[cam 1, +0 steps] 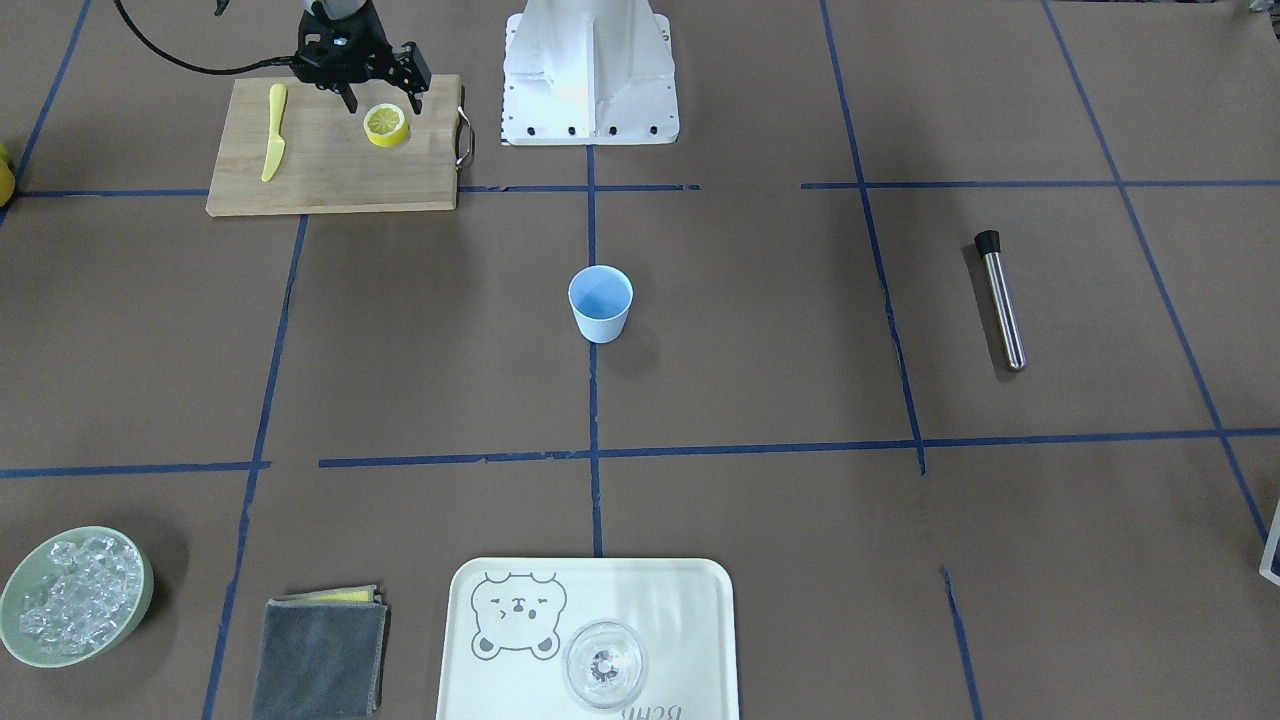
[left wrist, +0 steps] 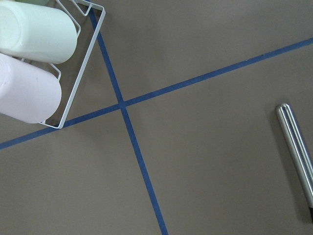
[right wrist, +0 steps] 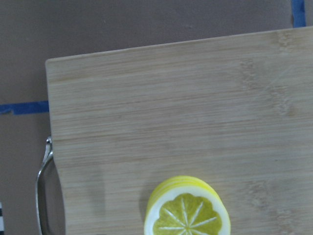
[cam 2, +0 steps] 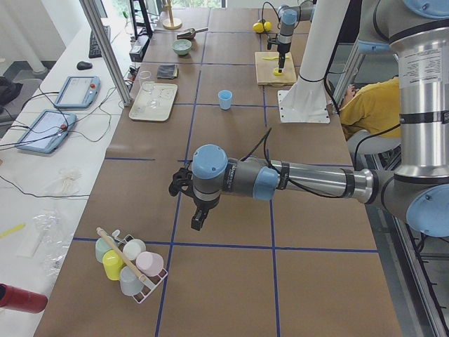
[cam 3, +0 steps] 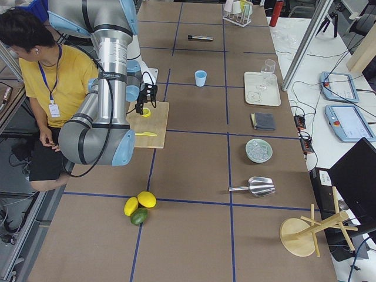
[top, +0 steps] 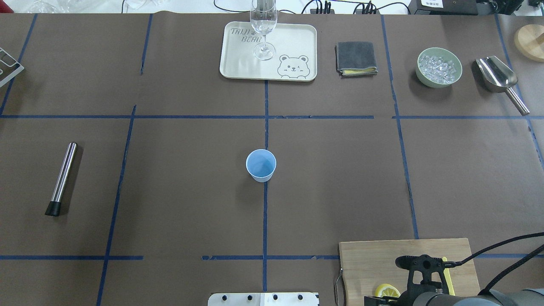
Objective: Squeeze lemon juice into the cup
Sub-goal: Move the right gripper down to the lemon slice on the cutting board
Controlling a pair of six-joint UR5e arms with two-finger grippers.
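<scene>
Front-facing view has my right gripper (cam 1: 383,103) spread wide and empty right by the lemon (cam 1: 386,125) on the cutting board (cam 1: 335,165), upper left of frame, cup (cam 1: 600,303) at centre; I'd pinch the smooth rind sides, probably light but slippery.

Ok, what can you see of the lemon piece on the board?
The lemon is a chunky yellow piece with smooth rind, cut face up, with pale segment lines radiating from its centre. It rests on the wooden cutting board. The open right pincer hangs over it, not closed on it.
</scene>
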